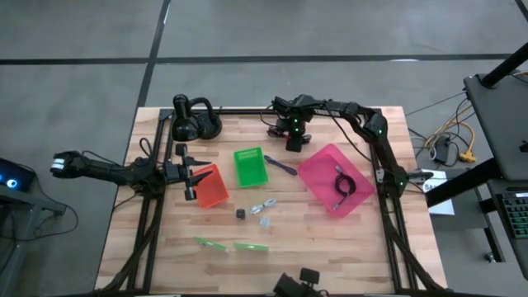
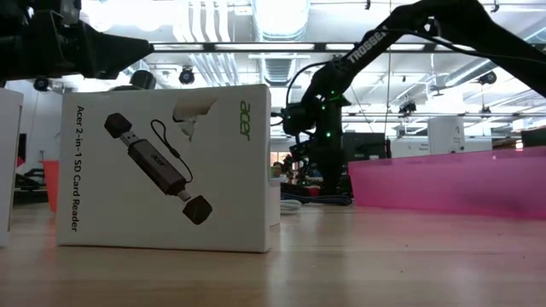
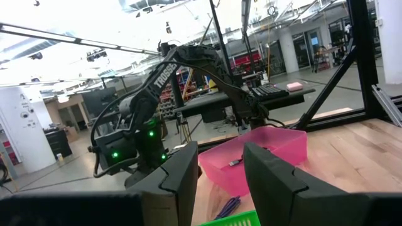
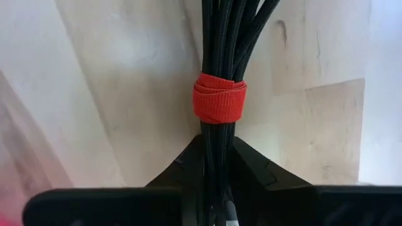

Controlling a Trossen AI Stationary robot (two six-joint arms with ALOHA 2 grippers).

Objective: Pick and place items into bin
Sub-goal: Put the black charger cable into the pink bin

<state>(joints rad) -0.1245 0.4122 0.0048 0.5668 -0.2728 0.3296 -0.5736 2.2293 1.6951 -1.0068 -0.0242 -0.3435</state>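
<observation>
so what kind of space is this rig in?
Likely a robotics lab or open workshop: exposed ceiling ducts, a keyboard workstation to the right of the wooden table, and bare concrete floor.

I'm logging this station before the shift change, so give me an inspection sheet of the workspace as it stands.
Surface: wooden table, dry, unmarked.
Job's things: pink bin holds a black cable; purple pen, tiny black cube and silvery bits lie loose.
Clutter: black desk lamp, green bin, orange bin, card reader boxes.
Grippers: right tool shut on a black cable bundle with a red strap; left tool open, beside the orange bin.
Cables: yellow and black ones off the table's right edge, black cords along the left arm and frame.
Surroundings: open workshop, no person seen.
</observation>
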